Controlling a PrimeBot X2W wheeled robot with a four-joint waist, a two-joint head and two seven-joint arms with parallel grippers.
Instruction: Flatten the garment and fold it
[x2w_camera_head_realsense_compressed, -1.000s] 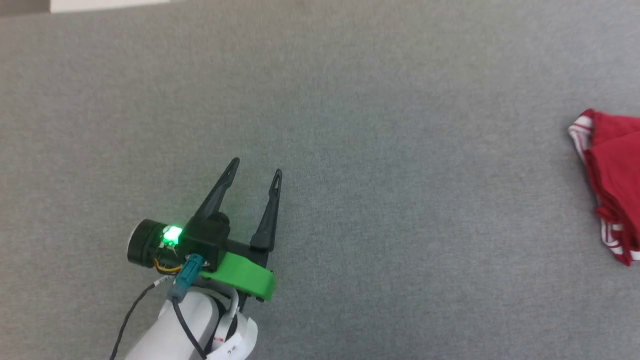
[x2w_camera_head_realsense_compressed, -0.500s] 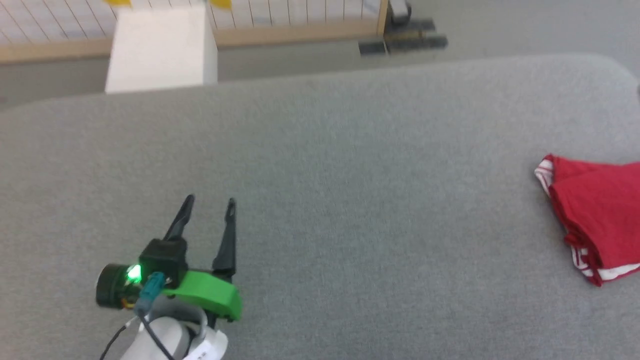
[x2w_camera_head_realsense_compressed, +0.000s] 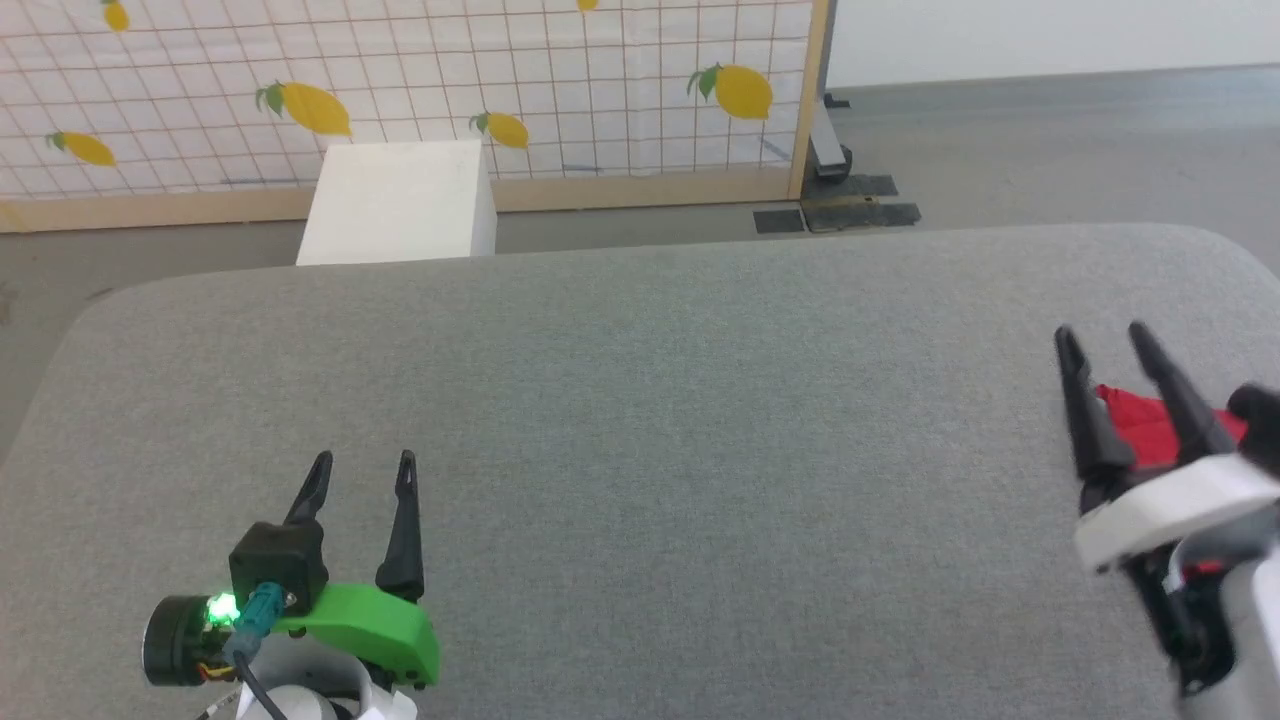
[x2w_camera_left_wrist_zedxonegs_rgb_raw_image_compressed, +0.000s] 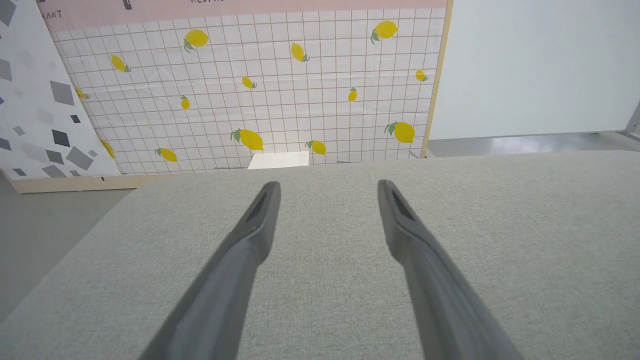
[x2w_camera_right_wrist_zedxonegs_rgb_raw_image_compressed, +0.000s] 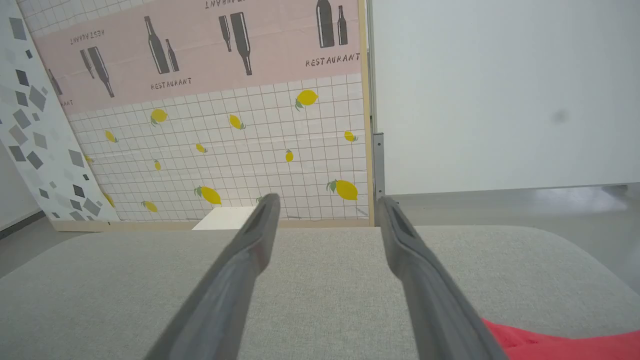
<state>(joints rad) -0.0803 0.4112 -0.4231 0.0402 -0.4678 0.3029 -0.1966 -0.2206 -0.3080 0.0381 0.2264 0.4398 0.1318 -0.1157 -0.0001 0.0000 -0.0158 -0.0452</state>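
The garment (x2w_camera_head_realsense_compressed: 1150, 435) is red cloth, rumpled rather than spread flat. It lies on the grey fabric-covered bench (x2w_camera_head_realsense_compressed: 640, 400) close to its right edge, set back from the rounded far right corner. Only a small creased red patch shows; sleeves, trim and lettering are hidden.

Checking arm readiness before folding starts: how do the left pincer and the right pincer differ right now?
Mount: the left pincer has its two dark fingers on a green plastic mount; the right pincer sits on a white one.
Surroundings: the left pincer hangs over the bare grey fabric surface, while the right pincer has the crumpled red garment lying by its fingers.
Shared: both stand open, hold nothing and point toward the far edge.
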